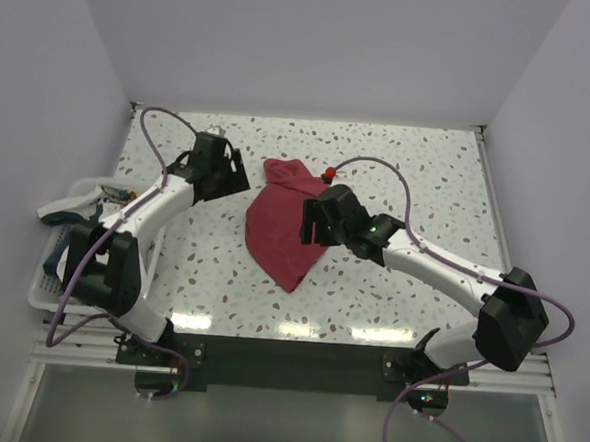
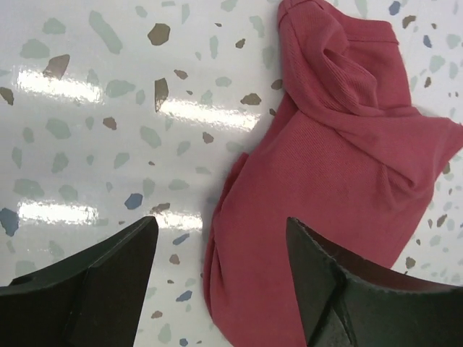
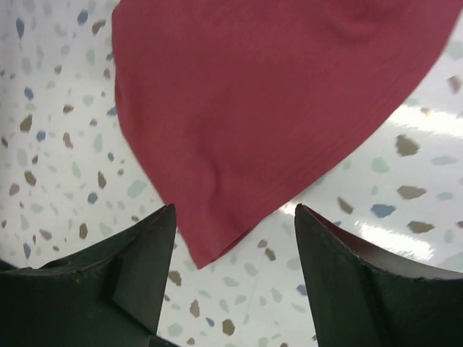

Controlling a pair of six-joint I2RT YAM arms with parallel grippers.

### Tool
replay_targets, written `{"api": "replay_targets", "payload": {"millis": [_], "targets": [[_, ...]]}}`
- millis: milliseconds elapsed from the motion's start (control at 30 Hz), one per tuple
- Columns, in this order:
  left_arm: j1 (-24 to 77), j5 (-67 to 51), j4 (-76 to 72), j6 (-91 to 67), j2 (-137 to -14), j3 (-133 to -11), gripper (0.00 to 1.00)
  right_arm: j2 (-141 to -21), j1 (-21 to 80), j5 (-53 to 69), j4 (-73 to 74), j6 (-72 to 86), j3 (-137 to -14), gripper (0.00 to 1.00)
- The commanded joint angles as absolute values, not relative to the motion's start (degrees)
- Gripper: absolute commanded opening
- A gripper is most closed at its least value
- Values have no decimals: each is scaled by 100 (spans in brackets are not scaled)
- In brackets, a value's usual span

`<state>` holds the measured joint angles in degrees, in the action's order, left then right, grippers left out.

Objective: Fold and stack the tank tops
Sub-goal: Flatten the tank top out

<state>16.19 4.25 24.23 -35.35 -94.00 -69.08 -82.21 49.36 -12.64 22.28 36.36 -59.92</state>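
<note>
Two dark fingers (image 2: 101, 289) of the left gripper (image 2: 221, 224) fill the bottom of its own view. They stand wide apart and hold nothing. In the gap between them you see the speckled tabletop (image 2: 87, 144) and one edge of the red tank top (image 2: 325, 181). The red tank top lies on the tabletop in front of this gripper and off to its right. Part of it runs under the right finger. Its far end is bunched up in soft folds.

The right gripper (image 3: 235, 210) is open too. Its fingers (image 3: 137, 275) stand apart with nothing pinched between them. A pointed corner of the red tank top reaches to the gap between them and lies flat on the tabletop. The rest of the cloth spreads out smooth in front of this gripper.

From above, the red tank top lies in the middle of the tabletop. The right gripper hangs over its right side. The left gripper is just to the left of its far end.

A white basket (image 1: 42, 291) sits at the left edge of the tabletop. It is to the left of the left gripper and closer to the arm bases. The white tank top (image 1: 70, 207) with dark blue edges lies bunched up at the far end of the basket. The left arm covers part of the basket, so I cannot tell what else is in it.
</note>
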Motion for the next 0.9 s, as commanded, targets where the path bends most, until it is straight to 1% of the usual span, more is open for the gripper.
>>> {"api": "replay_targets", "payload": {"millis": [0,33,67,133,167,233,267,300,367,400,433,533,700,767,867], "targets": [[1652,309,1987,-3673,-8597,-6313,76,-7866,4335,-1373,2013,3200,-6319,71],[1661,238,1960,-3717,-8361,-6110,74,-7875,3994,-1284,1987,3138,-6311,71],[1696,150,1916,-3848,-8237,-5699,66,-7919,3842,-1231,1960,2964,-6337,71],[1810,-130,1776,-3998,-7869,-5275,61,-8234,3483,-1248,1960,2787,-6485,70],[2072,-123,1793,-4147,-7771,-4925,55,-8418,3341,-1144,1856,2612,-6547,68],[2450,-114,1784,-4350,-7490,-4607,54,-8918,2982,-602,1636,2497,-6653,65],[2826,-88,1802,-4620,-7419,-4310,54,-9069,2884,-441,1313,2339,-6671,65],[2987,-184,1750,-4780,-7340,-4150,54,-9227,2813,-326,1188,2242,-6706,64],[3285,-395,1574,-5200,-7120,-3632,58,-9754,2699,-290,1012,1910,-6934,63],[3365,-535,1408,-5308,-7032,-3473,61,-9939,2663,-273,802,1812,-6995,63],[3418,-588,1328,-5422,-6901,-3263,66,-10262,2585,-177,722,1724,-7161,63],[3612,-633,1231,-5414,-6890,-3182,73,-10861,2374,-18,589,1512,-7583,63],[3893,-879,958,-5379,-7293,-3304,75,-11381,2198,18,589,1187,-8111,63],[4095,-783,975,-5431,-7426,-3384,75,-11443,2171,-184,572,1117,-8156,63],[4262,-617,975,-5563,-7567,-3384,73,-11470,2083,-132,545,1134,-8218,63]]}}
